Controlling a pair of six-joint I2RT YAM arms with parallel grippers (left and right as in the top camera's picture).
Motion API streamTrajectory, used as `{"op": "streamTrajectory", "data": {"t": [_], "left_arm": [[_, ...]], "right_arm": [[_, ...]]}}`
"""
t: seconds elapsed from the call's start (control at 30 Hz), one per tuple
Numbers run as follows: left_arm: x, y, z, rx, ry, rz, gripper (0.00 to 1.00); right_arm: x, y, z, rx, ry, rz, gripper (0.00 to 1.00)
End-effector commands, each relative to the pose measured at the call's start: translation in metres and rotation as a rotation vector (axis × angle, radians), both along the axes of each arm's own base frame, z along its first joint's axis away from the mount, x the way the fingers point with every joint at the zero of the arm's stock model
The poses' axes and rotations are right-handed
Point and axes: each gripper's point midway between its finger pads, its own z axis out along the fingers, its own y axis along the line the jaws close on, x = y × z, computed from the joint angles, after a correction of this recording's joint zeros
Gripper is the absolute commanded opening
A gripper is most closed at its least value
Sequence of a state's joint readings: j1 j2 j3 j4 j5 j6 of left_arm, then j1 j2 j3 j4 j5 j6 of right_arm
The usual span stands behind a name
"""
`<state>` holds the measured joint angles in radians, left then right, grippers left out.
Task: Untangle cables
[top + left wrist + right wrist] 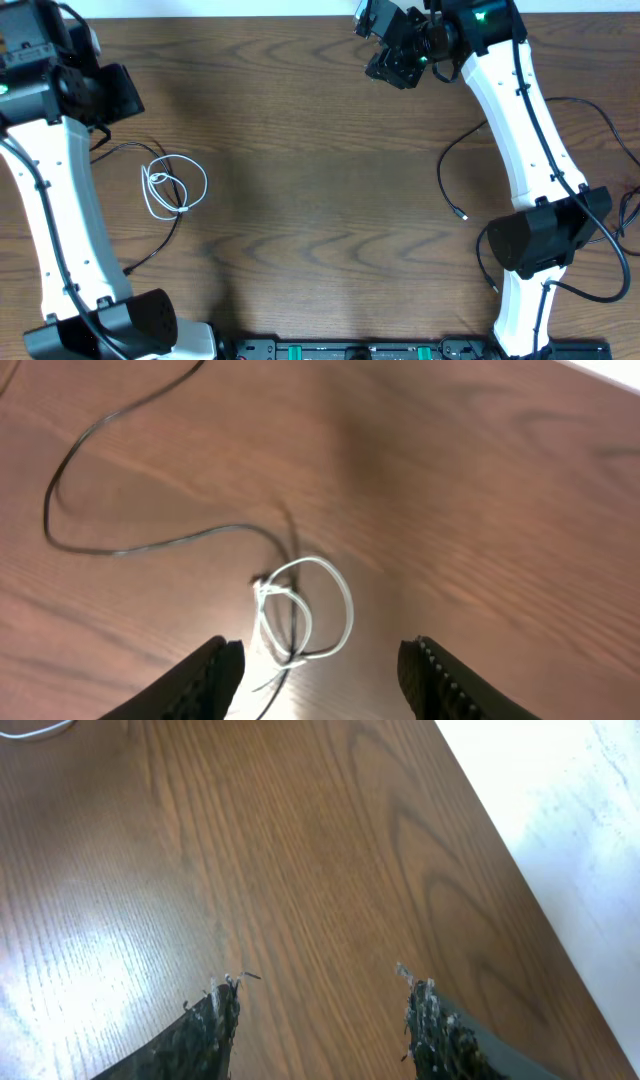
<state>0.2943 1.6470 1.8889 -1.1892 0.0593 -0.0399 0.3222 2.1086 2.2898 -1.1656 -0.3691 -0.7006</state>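
Observation:
A white cable [176, 184] lies coiled in loops on the left of the wooden table, with a thin black cable [166, 236] running through the coil. In the left wrist view the white loops [306, 608] lie just ahead of my open, empty left gripper [322, 652], and the black cable [120, 550] curves away to the left. My left gripper [112, 92] hovers up and left of the coil. A second thin black cable [442, 178] with a plug end lies at the right. My right gripper [398, 66] is open and empty [320, 992] over bare wood at the far edge.
Thicker black arm cables [612, 130] loop near the right arm's base. The table's far edge [520, 870] runs close to the right gripper, with white floor beyond. A bit of white cable [30, 732] shows at the top left of the right wrist view.

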Motion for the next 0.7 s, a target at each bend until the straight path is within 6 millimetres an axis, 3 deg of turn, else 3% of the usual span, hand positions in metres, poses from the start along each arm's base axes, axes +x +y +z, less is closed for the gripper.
{"op": "streamTrajectory", "data": {"t": [0.0, 0.13, 0.27, 0.47, 0.67], "left_arm": [[-0.001, 0.008, -0.024, 0.075, 0.049, -0.108, 0.6], [-0.006, 0.014, -0.037, 0.218, 0.128, -0.36, 0.67], [-0.011, 0.054, -0.041, 0.271, 0.144, -0.263, 0.69], [-0.036, 0.113, -0.057, 0.228, 0.187, -0.117, 0.7], [-0.032, 0.106, -0.073, 0.149, 0.186, -0.193, 0.71]], "right_arm": [[-0.002, -0.007, 0.026, 0.022, -0.049, -0.02, 0.52], [-0.003, -0.009, 0.026, 0.02, -0.043, -0.024, 0.53], [-0.004, -0.013, 0.024, 0.004, -0.035, -0.035, 0.54], [-0.002, -0.018, 0.025, -0.006, -0.043, -0.048, 0.54], [0.002, -0.017, 0.028, 0.001, -0.063, -0.05, 0.54]]}}
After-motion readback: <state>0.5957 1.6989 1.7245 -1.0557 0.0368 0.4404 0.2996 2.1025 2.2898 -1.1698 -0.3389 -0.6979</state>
